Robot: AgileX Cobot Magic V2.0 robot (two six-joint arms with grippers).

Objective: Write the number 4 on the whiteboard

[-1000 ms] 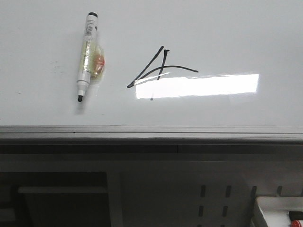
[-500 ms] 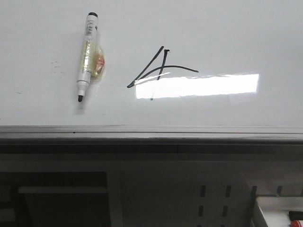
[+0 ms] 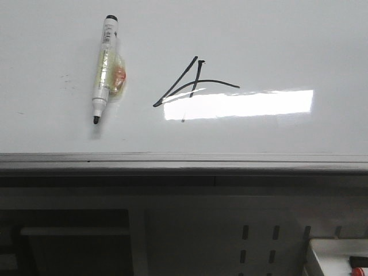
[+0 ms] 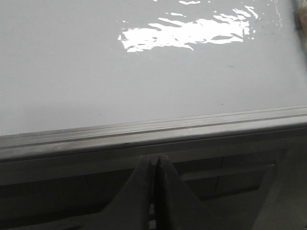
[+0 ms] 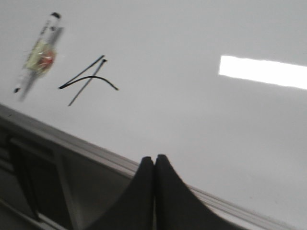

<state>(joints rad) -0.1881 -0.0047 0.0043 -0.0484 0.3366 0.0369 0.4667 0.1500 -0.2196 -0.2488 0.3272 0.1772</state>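
Whiteboard [image 3: 276, 52] surface fills the front view, its grey edge rail running along the near side. Toward the left lies an uncapped marker [image 3: 104, 68], tip pointing at the rail, with a yellowish wrap around its barrel. Just right of it, apart from the marker, sits the number 4 [image 3: 192, 85] in thin black strokes, its curved horizontal stroke touching the bright rectangular light reflection [image 3: 238, 104]. The left hand [image 4: 154, 165] is closed and empty near the rail; the right hand [image 5: 154, 163] is likewise closed, holding nothing.
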